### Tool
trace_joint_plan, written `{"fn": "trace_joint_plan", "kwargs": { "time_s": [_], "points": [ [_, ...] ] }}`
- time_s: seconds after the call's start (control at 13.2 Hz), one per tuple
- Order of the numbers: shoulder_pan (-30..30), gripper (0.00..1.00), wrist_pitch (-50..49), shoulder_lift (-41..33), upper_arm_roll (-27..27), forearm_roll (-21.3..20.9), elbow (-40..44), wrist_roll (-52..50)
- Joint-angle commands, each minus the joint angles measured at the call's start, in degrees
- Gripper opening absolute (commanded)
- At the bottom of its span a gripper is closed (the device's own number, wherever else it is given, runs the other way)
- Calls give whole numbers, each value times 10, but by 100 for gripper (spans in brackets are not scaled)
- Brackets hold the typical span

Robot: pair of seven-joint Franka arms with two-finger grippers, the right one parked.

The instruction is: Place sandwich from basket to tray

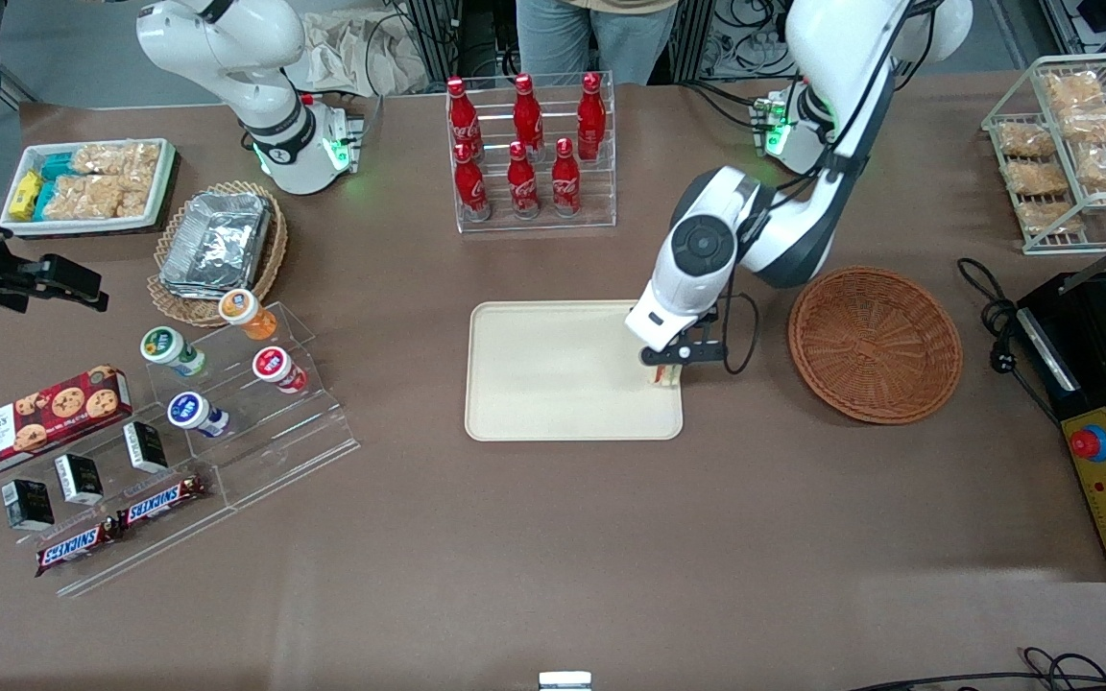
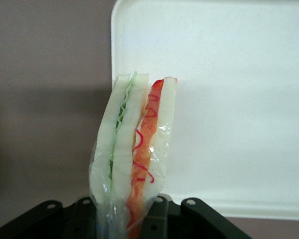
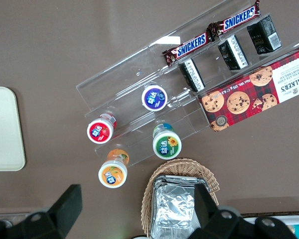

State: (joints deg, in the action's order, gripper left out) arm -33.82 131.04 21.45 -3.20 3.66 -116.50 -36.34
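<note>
My left gripper [image 1: 666, 369] hangs over the tray's edge nearest the basket, shut on the sandwich [image 1: 665, 374]. In the left wrist view the sandwich [image 2: 134, 149] is a plastic-wrapped wedge of white bread with green and red-orange filling, pinched between the black fingers [image 2: 157, 219] of the gripper [image 2: 122, 221]. The cream tray [image 1: 553, 374] lies flat mid-table; its rounded corner and rim [image 2: 114, 30] show under the sandwich. The reddish-brown wicker basket [image 1: 875, 343] sits beside the tray toward the working arm's end and holds nothing I can see.
A clear rack of red cola bottles [image 1: 526, 149] stands farther from the front camera than the tray. An acrylic stand with yogurt cups [image 1: 227, 374], a cookie box [image 1: 35, 420] and a foil-container basket [image 1: 217, 245] lie toward the parked arm's end. A black appliance [image 1: 1105, 403] sits beside the basket.
</note>
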Motion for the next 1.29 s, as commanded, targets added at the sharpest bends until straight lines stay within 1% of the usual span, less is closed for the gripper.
{"fn": "trace_joint_plan", "kwargs": {
  "time_s": [0.0, 0.23, 0.3, 0.38, 0.53, 0.61, 0.68, 0.91, 0.99, 1.06, 1.22],
  "points": [
    [-11, 0, 30, 31, 7, 5, 7, 8],
    [-10, 0, 42, 41, 7, 2, 12, 7],
    [-10, 60, 41, 46, 7, 2, 15, 8],
    [-11, 99, 41, 54, 7, 1, 25, 1],
    [-12, 100, 37, 54, 7, 1, 34, 0],
    [-11, 100, 26, 52, 7, 0, 52, 0],
    [-11, 100, -10, 53, 7, 1, 92, -2],
    [2, 100, -199, 45, 17, 2, 229, -2],
    [5, 100, -246, 33, 32, 1, 253, 7],
    [11, 100, -269, 10, 54, 0, 259, 22],
    [47, 100, -281, -32, 83, 4, 259, 121]
  ]
}}
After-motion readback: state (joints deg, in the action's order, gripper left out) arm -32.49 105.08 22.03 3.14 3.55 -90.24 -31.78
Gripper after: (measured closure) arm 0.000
